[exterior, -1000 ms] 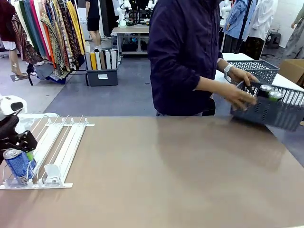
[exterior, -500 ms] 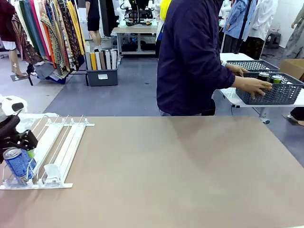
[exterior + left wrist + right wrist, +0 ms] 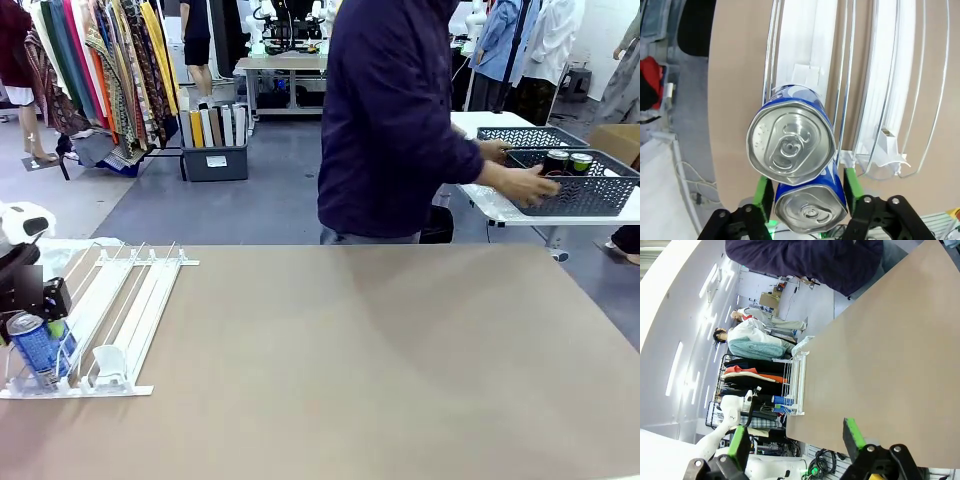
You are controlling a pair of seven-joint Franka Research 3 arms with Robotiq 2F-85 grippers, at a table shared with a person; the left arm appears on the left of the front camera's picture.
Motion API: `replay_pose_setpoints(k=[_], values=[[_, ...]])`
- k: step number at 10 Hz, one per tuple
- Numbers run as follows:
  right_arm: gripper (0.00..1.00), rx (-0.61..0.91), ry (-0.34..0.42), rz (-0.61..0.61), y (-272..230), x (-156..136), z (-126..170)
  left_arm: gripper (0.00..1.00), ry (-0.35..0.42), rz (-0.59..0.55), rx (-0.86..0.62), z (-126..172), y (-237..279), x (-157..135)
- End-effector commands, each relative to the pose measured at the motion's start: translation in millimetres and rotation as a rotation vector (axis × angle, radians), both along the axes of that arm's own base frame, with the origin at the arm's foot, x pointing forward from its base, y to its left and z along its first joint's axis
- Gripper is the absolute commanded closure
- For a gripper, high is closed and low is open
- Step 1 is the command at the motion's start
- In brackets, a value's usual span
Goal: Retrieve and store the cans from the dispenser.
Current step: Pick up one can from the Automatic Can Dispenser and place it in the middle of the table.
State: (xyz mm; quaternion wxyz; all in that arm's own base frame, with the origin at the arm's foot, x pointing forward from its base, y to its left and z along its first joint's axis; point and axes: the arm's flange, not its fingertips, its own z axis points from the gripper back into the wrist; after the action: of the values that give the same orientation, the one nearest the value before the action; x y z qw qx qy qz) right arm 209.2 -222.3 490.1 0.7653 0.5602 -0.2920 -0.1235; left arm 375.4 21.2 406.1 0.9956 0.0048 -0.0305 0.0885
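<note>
Change since earlier: we are seeing the left gripper (image 3: 806,192) sitting a little lower at the dispenser's near end, with its pads drawn in closer. The grey lattice basket (image 3: 590,195) that the person (image 3: 390,120) was carrying over the counter's far right corner is now resting on a white side table (image 3: 478,203).
Left gripper: we are watching it grasping the nearer blue can (image 3: 810,212). In the left wrist view its green pads (image 3: 761,190) are lying against the can's two sides.
Nearer blue can: it is standing upright at the near end of the dispenser's left lane, silver top up.
Second blue can (image 3: 790,145): it is standing in the same lane, touching the nearer one, with a white pusher block (image 3: 805,76) just behind it.
Dispenser (image 3: 130,300): it is lying flat on the counter (image 3: 380,360) at its left side, rails running away from us.
Right gripper (image 3: 795,440): we are finding it released, pads spread wide above the bare counter and nothing between them.
Person: they are standing at the far side, turned towards the basket, one hand (image 3: 530,185) reaching in.
Basket cans (image 3: 568,162): two dark cans are standing upright inside the basket, well apart from the dispenser.
</note>
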Motion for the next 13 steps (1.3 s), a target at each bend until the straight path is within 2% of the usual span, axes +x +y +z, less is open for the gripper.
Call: replay_pose_setpoints(k=[1, 6, 7, 9, 11, 13], values=[[0.0, 0.004, -0.035, 0.005, -1, 1, 2, 1.0, 0.01, 0.008, 0.023, -26, -4, -38], [0.0, 0.004, -0.035, 0.005, -1, 1, 2, 1.0, -0.017, 0.002, 0.012, -17, -6, -43], [0.0, 0.004, -0.035, 0.005, -1, 1, 2, 1.0, -0.033, 0.002, 0.01, 2, -6, -48], [0.0, 0.004, -0.035, 0.005, -1, 1, 2, 1.0, -0.08, -0.003, -0.031, 80, -3, -65], [0.0, 0.004, -0.035, 0.005, -1, 1, 2, 1.0, -0.151, -0.097, -0.034, 150, 1, -87], [0.0, 0.004, -0.035, 0.005, -1, 1, 2, 1.0, -0.199, -0.197, -0.046, 195, 6, -107]])
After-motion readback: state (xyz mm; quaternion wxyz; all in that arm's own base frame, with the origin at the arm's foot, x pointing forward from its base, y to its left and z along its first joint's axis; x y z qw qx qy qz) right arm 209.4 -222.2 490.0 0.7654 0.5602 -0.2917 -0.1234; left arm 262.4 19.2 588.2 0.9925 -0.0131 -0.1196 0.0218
